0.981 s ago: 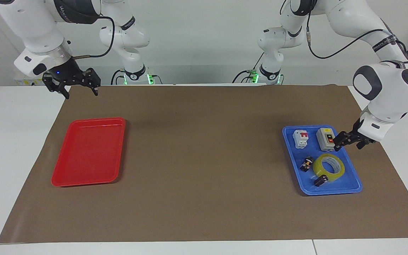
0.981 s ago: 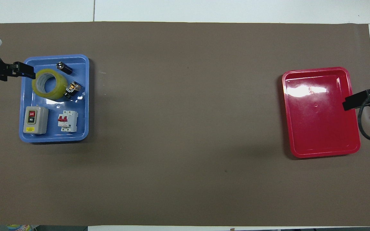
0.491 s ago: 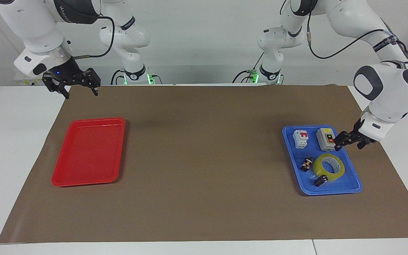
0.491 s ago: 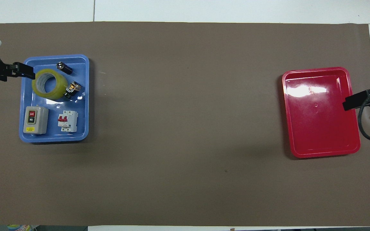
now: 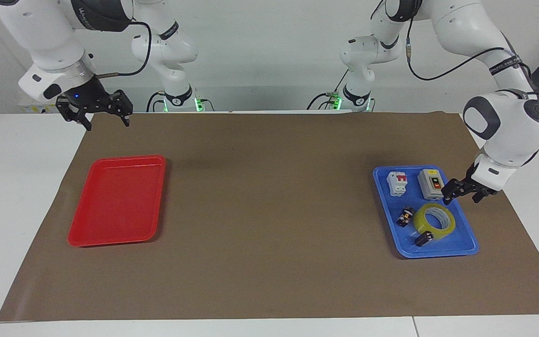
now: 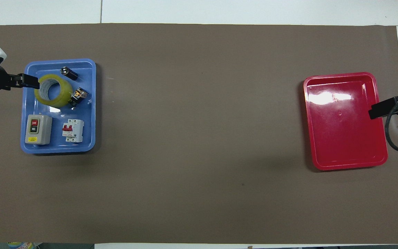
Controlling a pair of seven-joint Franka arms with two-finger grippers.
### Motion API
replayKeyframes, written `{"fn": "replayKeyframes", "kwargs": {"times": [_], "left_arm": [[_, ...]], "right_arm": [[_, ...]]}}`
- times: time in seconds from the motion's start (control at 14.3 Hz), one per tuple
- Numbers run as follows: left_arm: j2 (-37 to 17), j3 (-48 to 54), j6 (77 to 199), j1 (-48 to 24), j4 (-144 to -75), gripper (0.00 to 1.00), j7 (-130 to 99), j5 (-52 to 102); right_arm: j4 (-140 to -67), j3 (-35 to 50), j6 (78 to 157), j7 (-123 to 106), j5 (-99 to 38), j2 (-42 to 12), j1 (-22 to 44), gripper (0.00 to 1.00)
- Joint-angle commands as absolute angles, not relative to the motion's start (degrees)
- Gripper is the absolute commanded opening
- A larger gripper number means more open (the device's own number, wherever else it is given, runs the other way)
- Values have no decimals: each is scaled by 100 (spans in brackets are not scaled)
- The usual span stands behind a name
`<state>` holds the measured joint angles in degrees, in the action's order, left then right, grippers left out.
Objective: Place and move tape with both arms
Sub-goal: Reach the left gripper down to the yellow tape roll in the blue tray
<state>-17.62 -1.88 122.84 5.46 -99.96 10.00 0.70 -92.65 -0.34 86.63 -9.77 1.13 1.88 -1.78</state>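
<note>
A: What has changed in the last second?

B: The left tool (image 5: 460, 193), fingers spread and empty, has dropped slightly toward the tape (image 5: 433, 222) and now hangs over the blue tray's (image 5: 467, 247) rim, at the roll's one o'clock in the facing view. It isn't touching yet.

A: And the tape itself?

B: Unmoved. It lies flat in the blue tray at the left arm's end of the surface (image 5: 269, 262), farther from the robots than the grey switch box (image 5: 430, 183) and the white breaker (image 5: 397, 182), with two small black parts (image 5: 405, 216) touching or just beside it.

A: The other arm?

B: The right tool (image 5: 105, 111) waits with fingers spread, up at eleven o'clock of the red tray (image 5: 82, 236).

A: So the task?

B: I judge it's barely begun: the pick-up approach is closing in, with grasp and transfer still ahead.
</note>
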Motion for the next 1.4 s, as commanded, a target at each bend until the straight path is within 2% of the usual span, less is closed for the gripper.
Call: {"fn": "replayKeyframes", "kwargs": {"times": [0.0,0.35,0.91,1.26,1.33], "left_arm": [[-1941,-149,12533,641,-10143,100,1107,53],[-2381,-149,13121,765,-10195,100,1037,483],[-2356,-167,13578,589,-10643,100,317,483],[-2320,-167,13597,738,-10757,100,273,483],[-2320,-167,13588,738,-10775,81,185,483]], "right_arm": [[-9281,-9,8719,-1046,0,211,-246,100],[-9290,-9,8719,-1046,0,211,-246,100],[-9290,-9,8719,-1046,0,211,-237,100],[-9290,-9,8719,-1046,0,211,-237,100],[-9290,-9,8719,-1046,0,211,-237,100]]}}
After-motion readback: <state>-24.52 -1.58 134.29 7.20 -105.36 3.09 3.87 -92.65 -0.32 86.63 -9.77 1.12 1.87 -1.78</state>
